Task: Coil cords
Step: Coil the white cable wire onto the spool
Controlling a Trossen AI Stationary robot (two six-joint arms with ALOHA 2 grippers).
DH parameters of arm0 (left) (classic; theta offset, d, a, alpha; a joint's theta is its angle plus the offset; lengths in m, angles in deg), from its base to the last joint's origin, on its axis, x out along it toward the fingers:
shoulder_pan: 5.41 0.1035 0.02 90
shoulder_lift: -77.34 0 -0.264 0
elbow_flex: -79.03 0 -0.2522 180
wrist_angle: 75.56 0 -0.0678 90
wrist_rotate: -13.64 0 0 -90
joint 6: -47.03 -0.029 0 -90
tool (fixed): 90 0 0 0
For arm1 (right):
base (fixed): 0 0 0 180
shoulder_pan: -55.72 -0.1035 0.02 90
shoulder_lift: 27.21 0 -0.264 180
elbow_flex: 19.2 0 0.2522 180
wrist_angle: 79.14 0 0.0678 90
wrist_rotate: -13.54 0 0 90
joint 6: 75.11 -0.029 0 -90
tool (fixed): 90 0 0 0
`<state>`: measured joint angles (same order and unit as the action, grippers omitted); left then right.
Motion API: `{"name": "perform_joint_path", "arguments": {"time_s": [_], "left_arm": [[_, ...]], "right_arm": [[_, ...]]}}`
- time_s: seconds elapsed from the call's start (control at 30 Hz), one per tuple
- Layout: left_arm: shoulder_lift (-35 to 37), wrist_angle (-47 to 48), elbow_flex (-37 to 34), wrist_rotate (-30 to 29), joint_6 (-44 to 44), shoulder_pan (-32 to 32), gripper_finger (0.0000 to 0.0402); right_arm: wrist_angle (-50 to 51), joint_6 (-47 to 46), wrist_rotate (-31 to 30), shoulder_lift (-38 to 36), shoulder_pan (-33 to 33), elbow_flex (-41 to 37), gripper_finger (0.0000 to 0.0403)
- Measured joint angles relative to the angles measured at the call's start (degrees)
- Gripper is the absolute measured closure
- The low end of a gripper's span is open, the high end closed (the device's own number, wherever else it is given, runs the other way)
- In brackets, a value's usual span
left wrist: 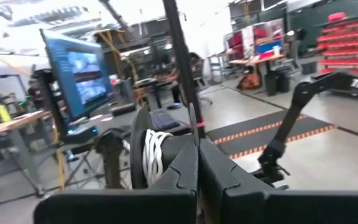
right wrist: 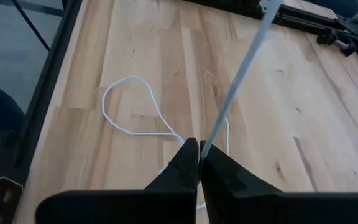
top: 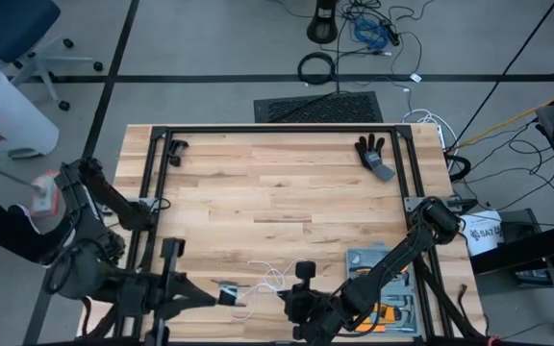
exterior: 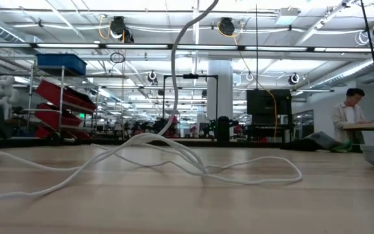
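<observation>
The white cord [top: 269,277] lies in loose loops on the wooden table near its front edge; its loops [right wrist: 129,106] rest flat on the wood. One strand [exterior: 177,58] rises off the table. The black reel [left wrist: 139,149], with white turns [left wrist: 154,155] wound on it, is up in the air at my left gripper [left wrist: 197,163], which is shut on it near the front left [top: 229,294]. My right gripper [right wrist: 199,149] is shut on the cord just right of the loops [top: 292,300]. My left gripper pinches a thin black flange of the reel [left wrist: 192,127] between its two fingers. The reel stands on edge beside the fingers, lifted clear of the table, with its wound turns showing. My right gripper pinches a single strand of the cord [right wrist: 205,144] between its fingertips, slanting down from the table's right. From the fingers the strand [right wrist: 247,56] runs straight up and away, and the loops behind it lie slack on the table.
A black glove [top: 373,152] lies at the table's far right. A grey tray with tools [top: 383,288] sits at the front right under my right arm. A black frame [top: 277,130] rims the table. A person [exterior: 350,117] stands in the room beyond.
</observation>
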<state>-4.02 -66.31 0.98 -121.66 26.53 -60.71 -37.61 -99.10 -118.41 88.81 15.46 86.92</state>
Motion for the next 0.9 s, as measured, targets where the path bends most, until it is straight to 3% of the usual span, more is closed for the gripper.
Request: {"name": "perform_joint_path", "arguments": {"time_s": [0.13,0.37,0.53,0.73,0.9], "left_arm": [[-0.4,3.4,0.0,-0.1,3.6,0.0,0.0400],[-2.6,8.2,0.0,0.0,9.7,0.0,0.0400],[-3.8,8.0,0.0,0.1,11.2,0.0,0.0400],[-5.4,8.1,0.0,0.2,11.2,0.0,0.0400],[-6.1,8.2,0.0,0.3,11.1,0.0,0.0400]], "right_arm": [[0.9,0.9,1.5,-1.2,-0.7,0.0,0.0382],[3.0,0.3,6.0,-7.4,-3.5,0.0,0.0305],[-8.2,7.8,1.4,-7.6,-5.0,0.0,0.0265],[-24.0,19.6,1.4,-4.0,-2.4,0.0,0.0242],[-26.1,22.8,1.6,-1.2,0.4,0.0,0.0232]]}}
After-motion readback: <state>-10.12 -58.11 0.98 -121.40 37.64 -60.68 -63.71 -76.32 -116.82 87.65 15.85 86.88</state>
